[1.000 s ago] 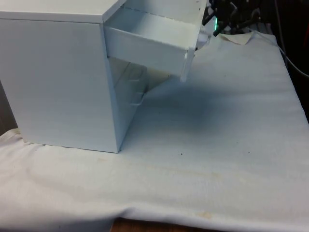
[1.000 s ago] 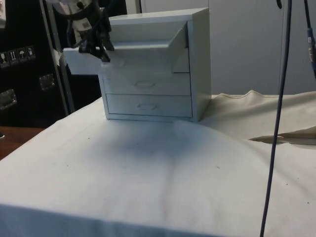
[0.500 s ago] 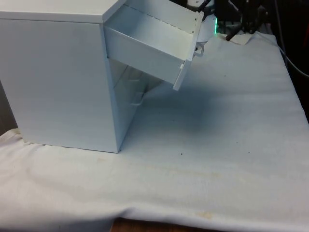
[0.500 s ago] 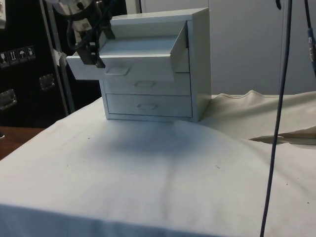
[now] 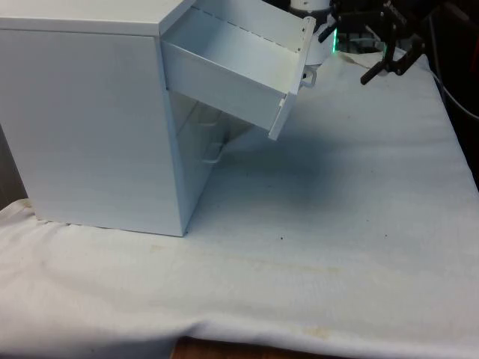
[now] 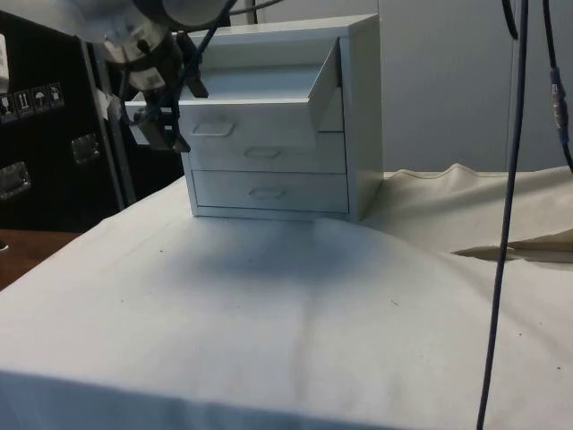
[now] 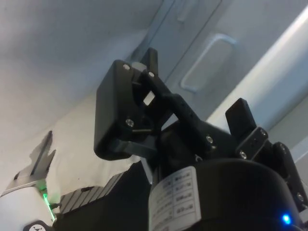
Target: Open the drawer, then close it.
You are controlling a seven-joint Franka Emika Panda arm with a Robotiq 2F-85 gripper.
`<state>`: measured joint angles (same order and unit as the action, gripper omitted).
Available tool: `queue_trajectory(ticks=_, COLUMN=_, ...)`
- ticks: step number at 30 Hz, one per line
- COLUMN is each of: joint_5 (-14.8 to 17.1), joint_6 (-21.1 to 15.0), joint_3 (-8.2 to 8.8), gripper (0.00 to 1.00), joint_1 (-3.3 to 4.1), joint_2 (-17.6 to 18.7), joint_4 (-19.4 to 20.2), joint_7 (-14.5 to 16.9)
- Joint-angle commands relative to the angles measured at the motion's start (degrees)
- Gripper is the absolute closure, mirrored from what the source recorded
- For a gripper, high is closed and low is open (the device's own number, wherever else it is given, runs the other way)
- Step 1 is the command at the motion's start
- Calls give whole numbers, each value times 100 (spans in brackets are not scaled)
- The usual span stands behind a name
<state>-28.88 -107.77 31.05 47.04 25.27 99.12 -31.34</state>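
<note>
Side view showed us the white top drawer (image 6: 246,112) of the white four-drawer chest (image 6: 358,116) hanging out, tilted, while our black two-finger gripper (image 6: 164,125), fingers spread and empty, hung beside its front.

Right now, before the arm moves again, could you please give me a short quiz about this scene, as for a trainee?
1. True or false: the top drawer is pulled out of the chest and hangs tilted.
2. Choose one. The fingers are: A) shut on the drawer's handle; B) open, holding nothing, apart from the drawer; C) pressed flat on the cloth.
3. Fill the gap: in the side view, ___ closed drawers sit under the top drawer.

Key: 1 true; 2 B; 3 three.
</note>
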Motion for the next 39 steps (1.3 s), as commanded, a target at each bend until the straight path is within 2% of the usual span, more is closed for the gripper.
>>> queue_trajectory(ticks=1, joint_5=74, joint_6=-69, joint_3=-34, gripper=0, joint_1=-11, joint_2=46, joint_4=11, joint_7=-23)
queue_trajectory(ticks=7, joint_5=126, joint_6=-132, joint_3=-120, gripper=0, joint_1=-17, joint_2=189, joint_4=0, joint_7=-132)
queue_trajectory(ticks=8, joint_5=63, joint_6=-74, joint_3=-97, gripper=0, joint_1=0, joint_2=166, joint_4=0, joint_7=-138)
queue_trajectory(ticks=9, joint_5=132, joint_6=-149, joint_3=-132, gripper=0, joint_1=-23, joint_2=206, joint_4=0, joint_7=-149)
queue_trajectory(ticks=15, joint_5=235, joint_6=-252, joint_3=-166, gripper=0, joint_1=-34, joint_2=361, joint_4=-11, joint_7=-178)
queue_trajectory(ticks=16, joint_5=172, joint_6=-218, joint_3=-132, gripper=0, joint_1=0, joint_2=344, joint_4=0, joint_7=-195)
queue_trajectory(ticks=17, joint_5=252, joint_6=-275, joint_3=-166, gripper=0, joint_1=-34, joint_2=390, joint_4=-11, joint_7=-172)
queue_trajectory(ticks=22, joint_5=264, joint_6=-292, joint_3=-149, gripper=0, joint_1=-69, joint_2=464, joint_4=-52, joint_7=-115)
queue_trajectory(ticks=24, joint_5=212, joint_6=-286, joint_3=-120, gripper=0, joint_1=-40, joint_2=470, joint_4=-40, joint_7=-166)
queue_trajectory(ticks=25, joint_5=246, joint_6=-304, joint_3=-132, gripper=0, joint_1=-74, joint_2=458, joint_4=-46, joint_7=-109)
queue_trajectory(ticks=30, joint_5=218, joint_6=-281, joint_3=-80, gripper=0, joint_1=-69, joint_2=430, joint_4=-40, joint_7=-103)
queue_trajectory(ticks=32, joint_5=212, joint_6=-269, joint_3=-74, gripper=6, joint_1=-57, joint_2=458, joint_4=-57, joint_7=-143)
queue_trajectory(ticks=39, joint_5=195, joint_6=-258, joint_3=-57, gripper=43, joint_1=-63, joint_2=407, joint_4=-34, joint_7=-109)
